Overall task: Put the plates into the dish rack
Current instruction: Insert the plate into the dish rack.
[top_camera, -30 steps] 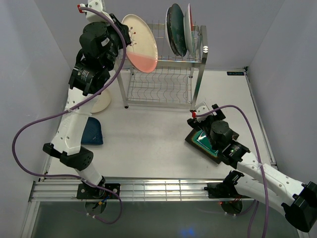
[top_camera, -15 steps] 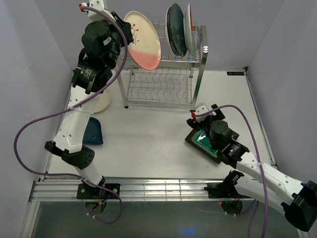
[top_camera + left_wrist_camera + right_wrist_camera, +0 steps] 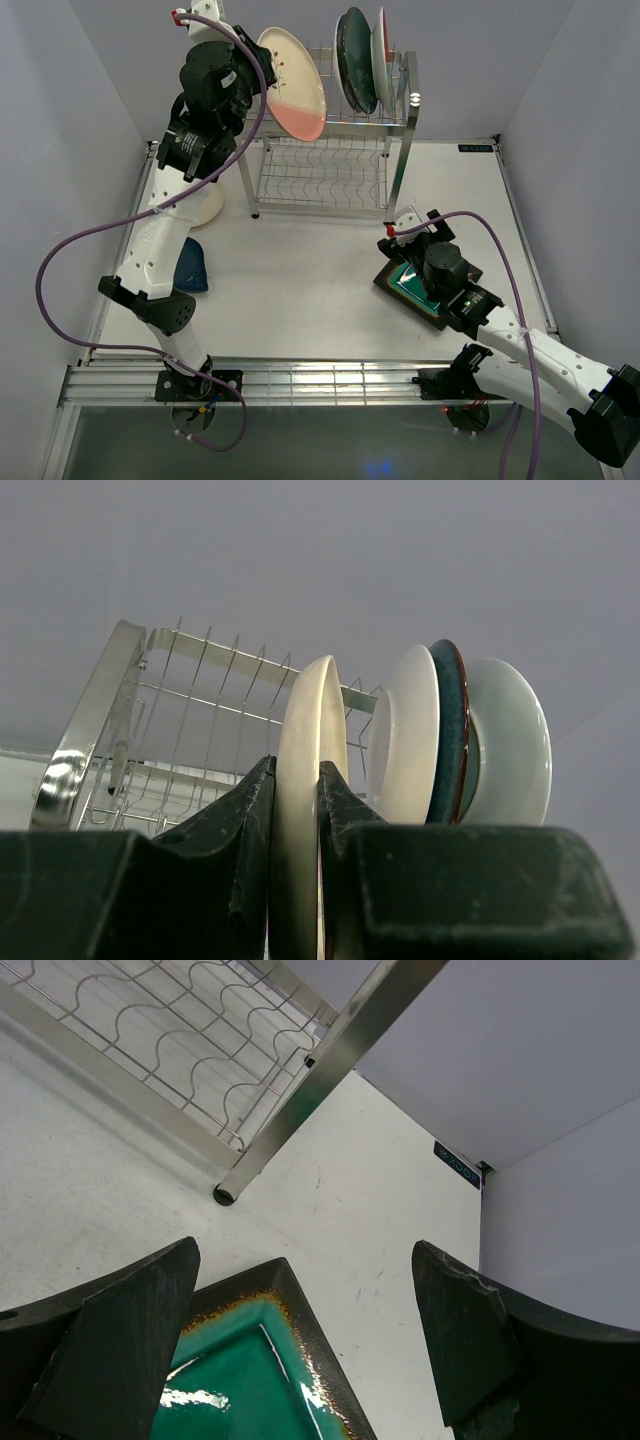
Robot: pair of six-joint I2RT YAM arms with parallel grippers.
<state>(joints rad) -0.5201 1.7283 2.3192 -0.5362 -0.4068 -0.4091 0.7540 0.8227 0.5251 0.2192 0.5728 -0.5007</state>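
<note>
Left gripper [image 3: 296, 776] clamped on pink-and-cream plate [image 3: 295, 85] rim, high beside dish rack [image 3: 330, 175] top tier, right gripper [image 3: 305, 1290] spread wide over square green plate [image 3: 240, 1370].

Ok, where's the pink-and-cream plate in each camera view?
Top external: the pink-and-cream plate is upper centre-left, tilted over the rack's top tier.
Left wrist: centre, edge-on, only its cream rim showing.
Right wrist: not in view.
Shared landmark: the dish rack, behind the plate in the left wrist view, its leg top-centre in the right wrist view.
</note>
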